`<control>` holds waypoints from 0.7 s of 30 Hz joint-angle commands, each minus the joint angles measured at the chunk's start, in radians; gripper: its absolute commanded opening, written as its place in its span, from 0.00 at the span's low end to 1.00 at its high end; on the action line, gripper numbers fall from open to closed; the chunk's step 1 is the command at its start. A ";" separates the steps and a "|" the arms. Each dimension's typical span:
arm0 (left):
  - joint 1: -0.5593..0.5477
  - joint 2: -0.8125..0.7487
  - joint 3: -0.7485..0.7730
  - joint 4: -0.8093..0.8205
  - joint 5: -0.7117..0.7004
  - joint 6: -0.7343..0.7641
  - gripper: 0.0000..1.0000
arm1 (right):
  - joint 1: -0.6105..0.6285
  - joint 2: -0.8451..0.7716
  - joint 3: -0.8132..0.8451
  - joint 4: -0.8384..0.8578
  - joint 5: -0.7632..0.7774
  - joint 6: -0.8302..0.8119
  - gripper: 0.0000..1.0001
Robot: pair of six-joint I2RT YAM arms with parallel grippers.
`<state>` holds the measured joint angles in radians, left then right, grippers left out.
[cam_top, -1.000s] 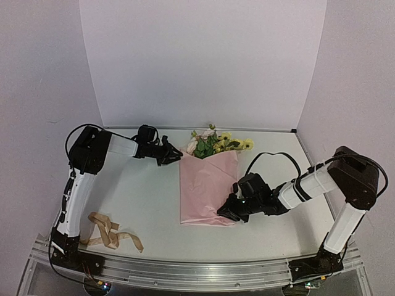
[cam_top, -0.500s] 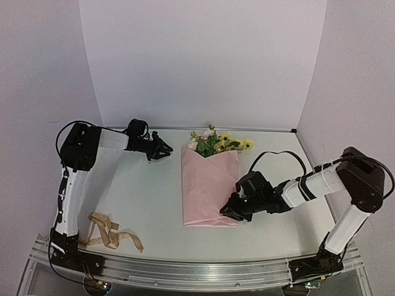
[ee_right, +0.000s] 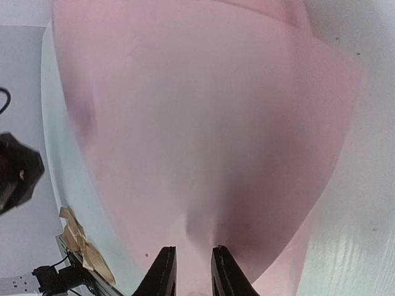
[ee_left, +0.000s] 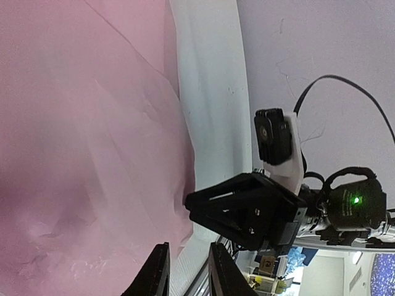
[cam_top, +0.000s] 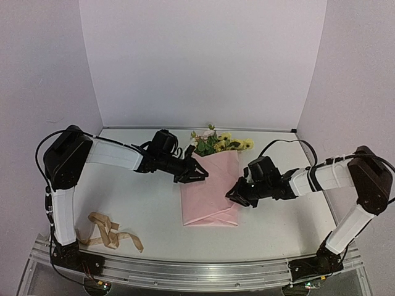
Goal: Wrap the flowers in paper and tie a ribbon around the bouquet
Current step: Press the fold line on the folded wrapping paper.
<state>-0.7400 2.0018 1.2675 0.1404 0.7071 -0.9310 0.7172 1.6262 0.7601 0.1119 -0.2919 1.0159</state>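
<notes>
The bouquet lies in the middle of the table: the pink paper (cam_top: 210,191) is folded around the flowers (cam_top: 216,143), whose yellow and pale blooms stick out at the far end. My left gripper (cam_top: 199,175) is low at the paper's upper left edge. In the left wrist view its jaws (ee_left: 188,246) show a narrow gap over the paper's (ee_left: 86,148) border. My right gripper (cam_top: 233,195) is at the paper's right edge, narrowly open (ee_right: 193,248), with pink paper (ee_right: 203,123) just beyond its tips. The tan ribbon (cam_top: 111,233) lies curled at the near left.
White walls close the table at the back and sides. A metal rail (cam_top: 197,271) runs along the near edge. The two grippers face each other across the paper, and the right one (ee_left: 247,209) shows in the left wrist view. The ribbon (ee_right: 80,240) appears in the right wrist view.
My left arm swung from the back left over to the paper's upper left edge. My right gripper moved from the paper's near right corner up its right side, and its jaws widened slightly.
</notes>
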 commanded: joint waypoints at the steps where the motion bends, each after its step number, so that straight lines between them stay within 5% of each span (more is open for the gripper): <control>1: -0.033 0.052 0.013 0.086 -0.015 -0.043 0.23 | -0.045 0.066 0.022 0.020 -0.033 -0.038 0.22; 14: -0.145 0.246 0.168 0.129 0.024 -0.106 0.23 | -0.090 0.153 -0.023 0.144 -0.073 0.009 0.22; 21: -0.179 0.329 0.280 -0.091 -0.064 -0.062 0.23 | -0.096 0.163 -0.027 0.163 -0.071 0.024 0.21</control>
<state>-0.9081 2.2900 1.4603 0.1962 0.7025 -1.0219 0.6297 1.7678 0.7392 0.2421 -0.3624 1.0258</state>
